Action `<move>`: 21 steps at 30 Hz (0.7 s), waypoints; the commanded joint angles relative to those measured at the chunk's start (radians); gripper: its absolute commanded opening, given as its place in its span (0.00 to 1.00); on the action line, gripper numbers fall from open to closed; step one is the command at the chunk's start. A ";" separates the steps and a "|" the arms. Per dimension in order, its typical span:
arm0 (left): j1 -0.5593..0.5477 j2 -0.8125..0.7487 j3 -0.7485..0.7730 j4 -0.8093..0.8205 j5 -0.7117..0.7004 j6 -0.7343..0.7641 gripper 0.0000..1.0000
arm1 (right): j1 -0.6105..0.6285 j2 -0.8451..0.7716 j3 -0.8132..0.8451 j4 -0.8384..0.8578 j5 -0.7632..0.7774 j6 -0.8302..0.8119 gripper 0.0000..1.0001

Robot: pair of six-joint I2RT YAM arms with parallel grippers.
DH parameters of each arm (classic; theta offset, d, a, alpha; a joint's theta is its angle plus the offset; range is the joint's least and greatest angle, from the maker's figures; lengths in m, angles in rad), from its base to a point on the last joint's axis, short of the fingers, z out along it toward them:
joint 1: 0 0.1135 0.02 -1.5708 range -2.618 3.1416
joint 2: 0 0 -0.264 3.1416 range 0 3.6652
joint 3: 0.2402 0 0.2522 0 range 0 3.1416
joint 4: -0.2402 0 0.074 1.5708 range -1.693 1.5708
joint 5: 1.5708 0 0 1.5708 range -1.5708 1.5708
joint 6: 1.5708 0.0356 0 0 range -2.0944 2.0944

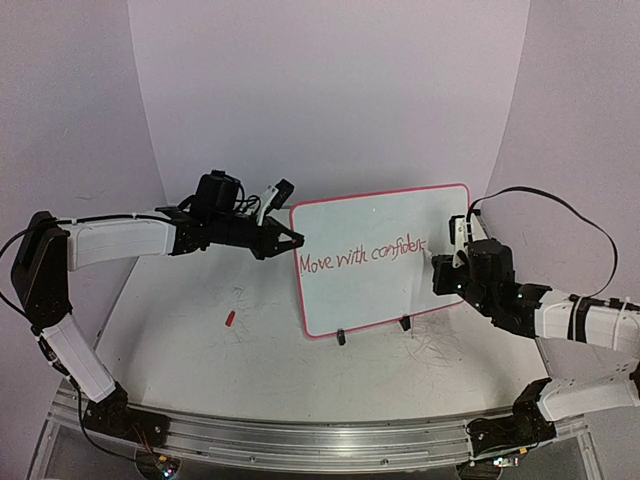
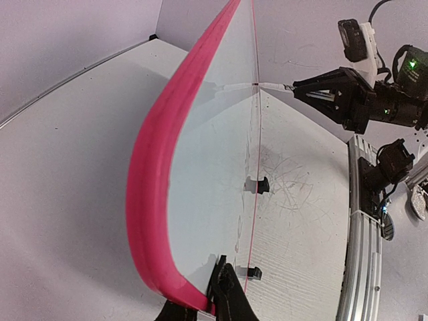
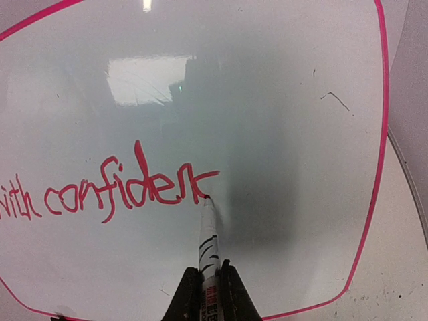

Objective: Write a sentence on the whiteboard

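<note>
The left tool (image 1: 288, 240) pinches the whiteboard (image 1: 400, 215) by its rim, bracing it against writing pressure. The right tool (image 3: 207, 297) clamps a marker (image 3: 208, 234), tip ahead touching the sentence (image 3: 120, 194).

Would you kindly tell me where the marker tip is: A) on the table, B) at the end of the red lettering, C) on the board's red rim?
B: the marker in the right gripper touches the whiteboard at the last stroke of the sentence.
</note>
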 commanded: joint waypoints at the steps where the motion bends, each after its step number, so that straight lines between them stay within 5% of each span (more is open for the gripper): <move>1: -0.002 0.009 0.003 -0.083 -0.160 0.134 0.00 | -0.005 0.003 0.006 0.016 0.060 0.012 0.00; 21: -0.005 0.005 0.001 -0.086 -0.174 0.141 0.00 | -0.011 -0.063 -0.020 0.047 0.039 0.012 0.00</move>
